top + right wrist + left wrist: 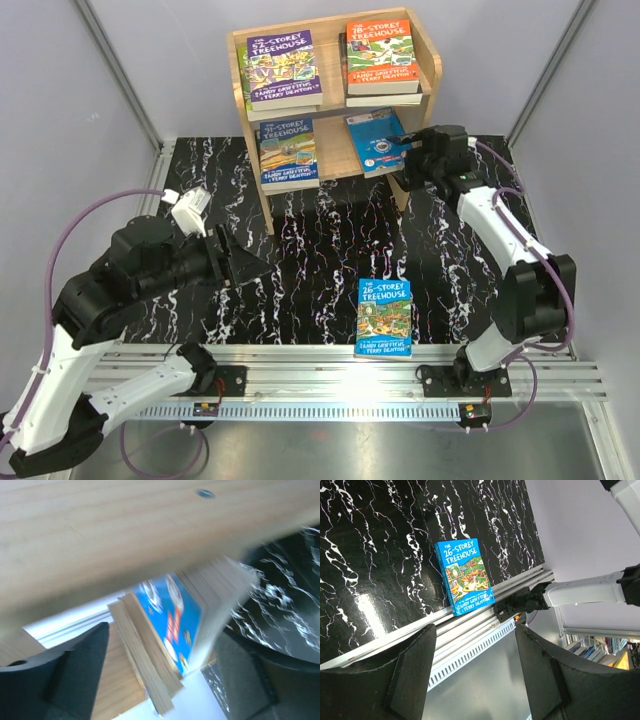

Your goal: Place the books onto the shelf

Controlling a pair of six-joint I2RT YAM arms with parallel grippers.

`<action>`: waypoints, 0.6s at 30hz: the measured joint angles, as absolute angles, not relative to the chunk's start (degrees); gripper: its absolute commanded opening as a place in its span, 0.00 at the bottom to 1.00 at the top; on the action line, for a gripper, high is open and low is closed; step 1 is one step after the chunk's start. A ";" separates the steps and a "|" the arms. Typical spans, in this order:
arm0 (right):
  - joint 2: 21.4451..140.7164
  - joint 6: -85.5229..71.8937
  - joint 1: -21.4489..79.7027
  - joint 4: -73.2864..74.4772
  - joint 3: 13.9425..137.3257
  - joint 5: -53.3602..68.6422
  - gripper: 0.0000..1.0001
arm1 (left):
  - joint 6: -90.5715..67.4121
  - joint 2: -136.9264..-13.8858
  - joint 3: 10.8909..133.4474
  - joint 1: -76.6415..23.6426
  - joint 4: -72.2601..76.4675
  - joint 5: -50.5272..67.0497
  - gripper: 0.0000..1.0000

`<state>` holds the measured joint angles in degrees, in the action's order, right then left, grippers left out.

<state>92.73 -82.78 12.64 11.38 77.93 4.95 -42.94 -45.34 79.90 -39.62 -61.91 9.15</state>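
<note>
The wooden shelf (239, 70) stands at the back of the table. Its top tier holds a purple Treehouse book (283, 68) and an orange one (381, 55), each lying on other books. On the lower tier lie a blue Treehouse book (288, 150) and a bright blue book (376, 140). My right gripper (408, 160) is at that bright blue book (172, 615), open, with its fingers on either side of the stack and a shelf board (125, 530) just above. A blue 26-Storey Treehouse book (384, 317) (464, 575) lies flat near the front edge. My left gripper (255, 265) (476, 635) hovers open and holds nothing.
The black marbled tabletop (320, 250) ends at an aluminium rail (300, 365) (470, 625) that carries both arm bases. Grey walls close in the left, right and back. The right arm's base (530, 600) sits just right of the lone book.
</note>
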 measured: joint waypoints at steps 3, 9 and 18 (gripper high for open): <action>89.30 -81.62 12.43 16.82 77.12 4.58 1.00 | -43.07 -44.88 79.48 -39.59 -61.60 9.21 0.67; 87.18 -79.20 12.21 22.74 77.25 5.74 1.00 | -44.49 -43.31 76.31 -39.42 -59.75 9.98 0.66; 79.00 -71.44 12.21 37.12 70.13 6.72 1.00 | -43.59 -42.35 68.01 -39.35 -55.79 12.19 0.94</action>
